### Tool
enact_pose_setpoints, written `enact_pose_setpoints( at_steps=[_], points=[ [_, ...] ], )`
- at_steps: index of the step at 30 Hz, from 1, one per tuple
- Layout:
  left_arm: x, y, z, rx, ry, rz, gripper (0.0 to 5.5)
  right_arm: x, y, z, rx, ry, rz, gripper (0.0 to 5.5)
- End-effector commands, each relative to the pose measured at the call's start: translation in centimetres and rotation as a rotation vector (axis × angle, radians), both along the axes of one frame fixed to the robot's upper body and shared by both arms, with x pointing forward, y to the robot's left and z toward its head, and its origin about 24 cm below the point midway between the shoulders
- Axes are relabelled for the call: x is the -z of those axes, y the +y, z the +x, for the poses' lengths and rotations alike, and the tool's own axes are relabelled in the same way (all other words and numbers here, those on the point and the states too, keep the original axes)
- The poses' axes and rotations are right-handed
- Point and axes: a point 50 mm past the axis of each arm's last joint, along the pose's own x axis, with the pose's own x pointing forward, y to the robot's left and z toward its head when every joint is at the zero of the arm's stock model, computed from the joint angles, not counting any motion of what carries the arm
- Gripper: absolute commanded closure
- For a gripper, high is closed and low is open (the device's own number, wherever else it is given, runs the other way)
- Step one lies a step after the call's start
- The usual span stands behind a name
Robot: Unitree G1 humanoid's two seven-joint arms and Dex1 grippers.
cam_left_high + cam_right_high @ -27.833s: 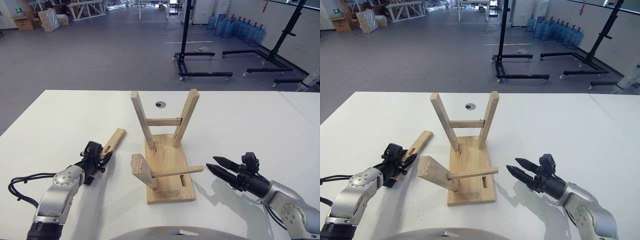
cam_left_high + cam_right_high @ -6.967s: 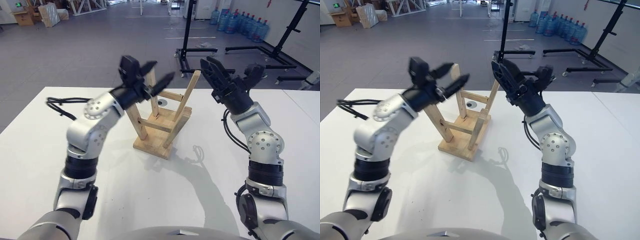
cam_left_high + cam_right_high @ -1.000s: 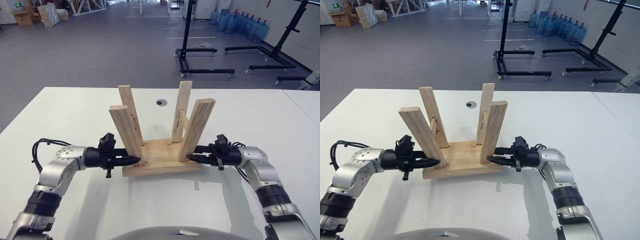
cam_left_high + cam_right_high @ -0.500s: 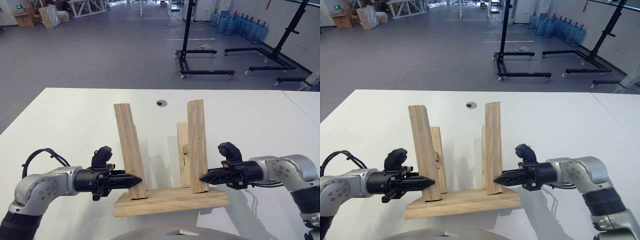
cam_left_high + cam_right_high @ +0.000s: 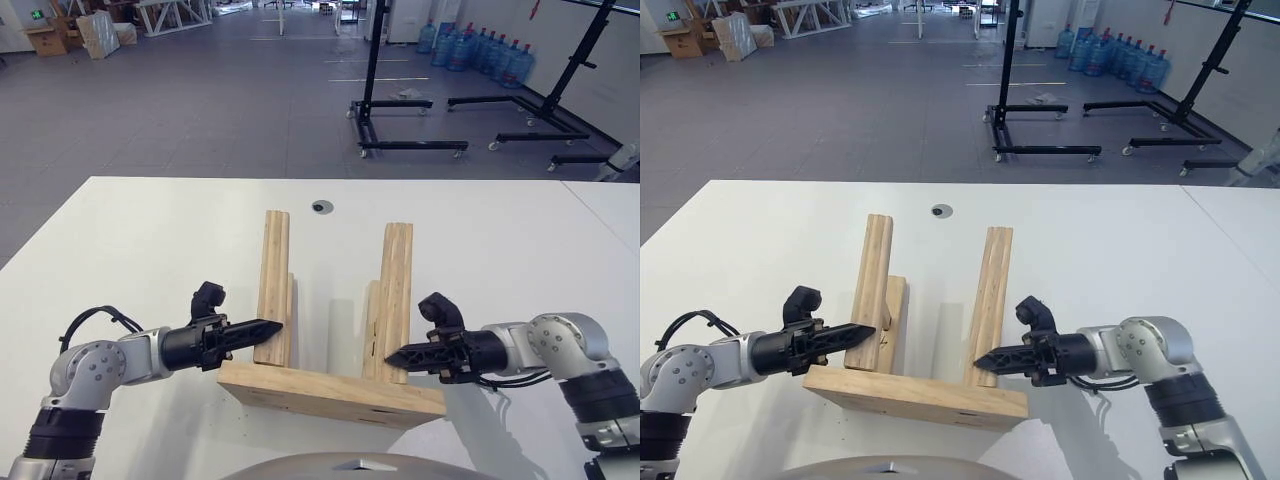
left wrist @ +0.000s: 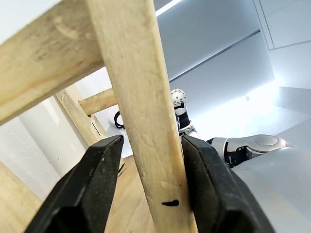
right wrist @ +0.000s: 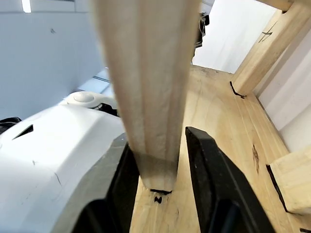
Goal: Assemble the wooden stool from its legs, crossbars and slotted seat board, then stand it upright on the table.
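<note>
Left jaws pinched on left-side leg [image 5: 272, 285] of the stool [image 5: 300, 385], low down near the seat board [image 5: 915, 395]; wrist view shows the leg tight between both fingers [image 6: 97, 194]. Right jaws pinched on right-side leg [image 5: 393, 290], same low spot. Stool spans between the two jaws, legs pointing up and away, board just below the jaw tips, slightly tilted. Crossbar [image 6: 97, 102] beyond left jaws. Cannot tell if board touches the white desk [image 5: 130, 240].
</note>
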Motion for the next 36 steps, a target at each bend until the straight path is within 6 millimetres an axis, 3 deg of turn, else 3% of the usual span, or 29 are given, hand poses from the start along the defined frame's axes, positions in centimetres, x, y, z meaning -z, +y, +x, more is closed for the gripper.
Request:
enact_pose_setpoints(
  at_steps=[1,10,14,17,20,23,26,29,36],
  points=[
    [-0.3,0.6,0.6,-0.017,-0.024,0.053,2.71,-0.3,-1.0,0.9,0.035,-0.014,-0.06,3.12],
    [-3.5,1.9,2.1,-0.109,-0.224,0.015,1.59,-2.9,-3.2,1.3,0.152,-0.108,0.029,1.76],
    [-4.4,4.3,1.8,-0.216,-0.316,0.123,1.59,-1.5,-5.5,0.6,0.37,-0.38,-0.116,1.76],
    [-5.1,6.6,0.8,-0.297,-0.375,0.178,1.59,1.2,-8.3,-2.6,0.514,-0.477,-0.248,1.76],
    [-3.6,8.2,-0.8,-0.261,-0.423,0.407,1.59,3.6,-9.0,-5.3,0.542,-0.648,-0.407,1.76],
    [-0.1,9.4,-3.9,0.067,-0.499,0.809,1.59,4.8,-8.7,-7.7,0.357,-0.933,-0.511,1.76],
    [1.2,8.3,-4.9,0.229,-0.602,0.858,1.59,4.7,-8.5,-7.3,0.246,-1.107,-0.511,1.76],
    [1.7,6.9,-4.6,0.263,-0.708,0.843,1.59,4.6,-7.5,-5.9,0.21,-1.218,-0.462,1.76],
    [2.3,4.3,-3.7,0.307,-0.799,0.767,1.59,5.3,-5.0,-6.7,0.172,-1.152,-0.324,1.76]
  ],
)
